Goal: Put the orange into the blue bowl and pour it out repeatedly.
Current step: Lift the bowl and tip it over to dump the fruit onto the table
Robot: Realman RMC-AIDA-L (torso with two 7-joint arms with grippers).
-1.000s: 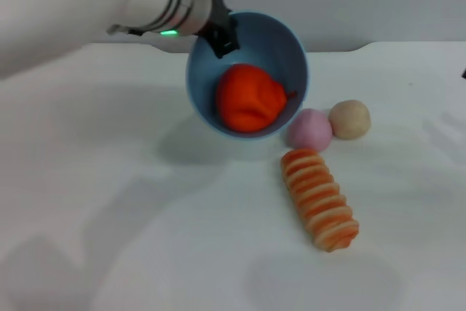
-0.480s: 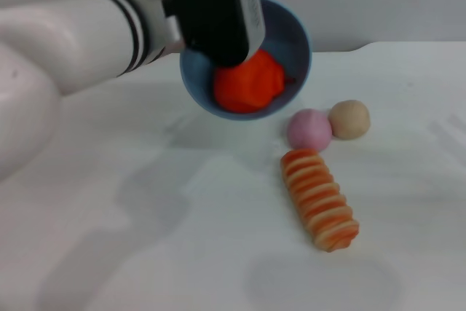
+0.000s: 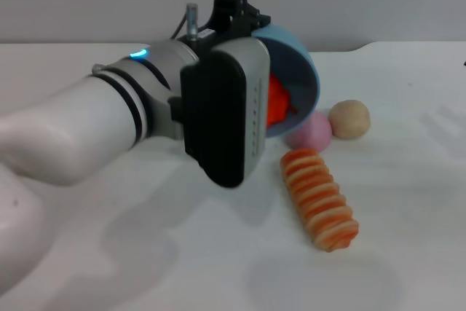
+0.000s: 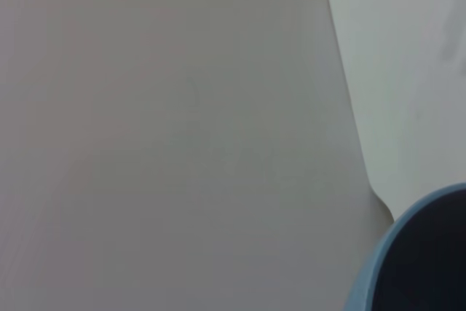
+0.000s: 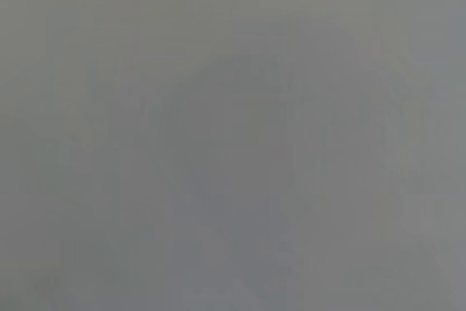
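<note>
Tipping the blue bowl [image 3: 302,71] with my left gripper [image 3: 231,16] to spill the orange [image 3: 279,103].

The bowl hangs tilted above the table [image 3: 408,253], orange low inside near the rim, over the pink ball [image 3: 314,130]. My wrist hides the fingers, so I can't tell the grip, though it presumably pinches the rim. I'd roll slowly, aiming clear of the striped roll [image 3: 320,198].
</note>
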